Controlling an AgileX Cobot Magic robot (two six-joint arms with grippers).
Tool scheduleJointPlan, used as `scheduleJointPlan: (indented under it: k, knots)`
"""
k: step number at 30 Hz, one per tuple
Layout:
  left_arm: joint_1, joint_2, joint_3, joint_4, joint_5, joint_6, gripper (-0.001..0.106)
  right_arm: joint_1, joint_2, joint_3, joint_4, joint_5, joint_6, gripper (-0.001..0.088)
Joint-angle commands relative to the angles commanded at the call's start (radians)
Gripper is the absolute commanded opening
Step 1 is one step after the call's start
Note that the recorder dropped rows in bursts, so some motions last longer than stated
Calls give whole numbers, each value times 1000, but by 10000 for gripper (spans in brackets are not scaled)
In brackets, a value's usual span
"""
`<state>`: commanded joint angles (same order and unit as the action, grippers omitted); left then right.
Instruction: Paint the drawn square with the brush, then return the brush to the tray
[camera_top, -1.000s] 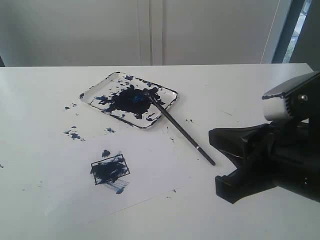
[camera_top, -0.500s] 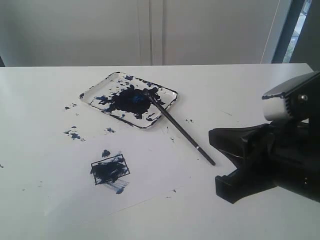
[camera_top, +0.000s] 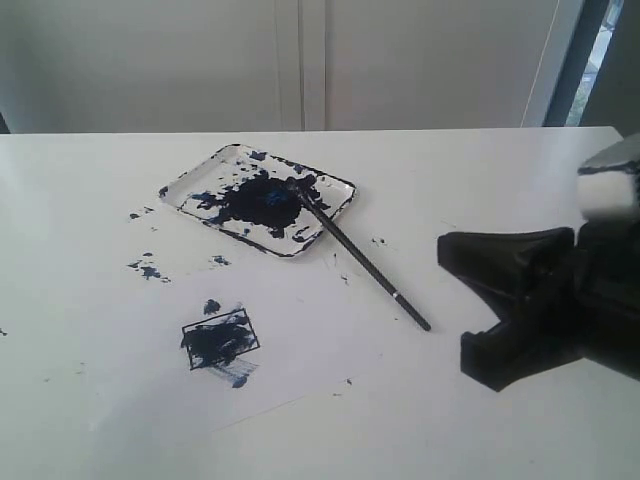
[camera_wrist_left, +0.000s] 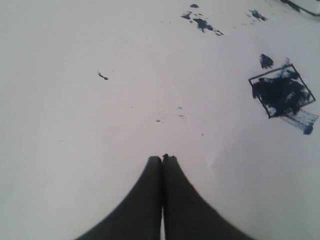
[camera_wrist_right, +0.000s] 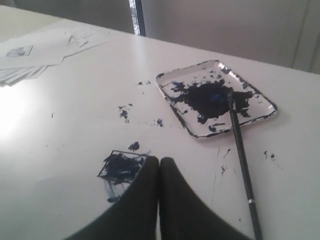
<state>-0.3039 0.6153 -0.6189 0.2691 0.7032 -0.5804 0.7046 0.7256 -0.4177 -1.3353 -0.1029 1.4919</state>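
Both clenched, empty: left fingers (camera_wrist_left: 147, 200), right fingers (camera_wrist_right: 182, 200). Smeared drawn square (camera_wrist_right: 121, 166) just past the right ones; skinny brush (camera_wrist_right: 240, 150) propped on rounded tray (camera_wrist_right: 260, 106) beyond.

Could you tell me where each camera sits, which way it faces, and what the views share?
Left wrist: wrist-mounted, looks down past the shut left gripper at the square.
Right wrist: wrist-mounted, looks past the shut right gripper at square, tray and brush.
Exterior: off-arm, looks down across the table; the right gripper shows at right.
Shared: all see the square; exterior and right wrist, tray and brush.
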Motion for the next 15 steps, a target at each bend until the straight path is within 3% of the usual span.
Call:
scheduleJointPlan:
  k: [15]
  knots:
    - [236,-190,0,0,0,0,0,-460,-251,0,0,6,0,0]
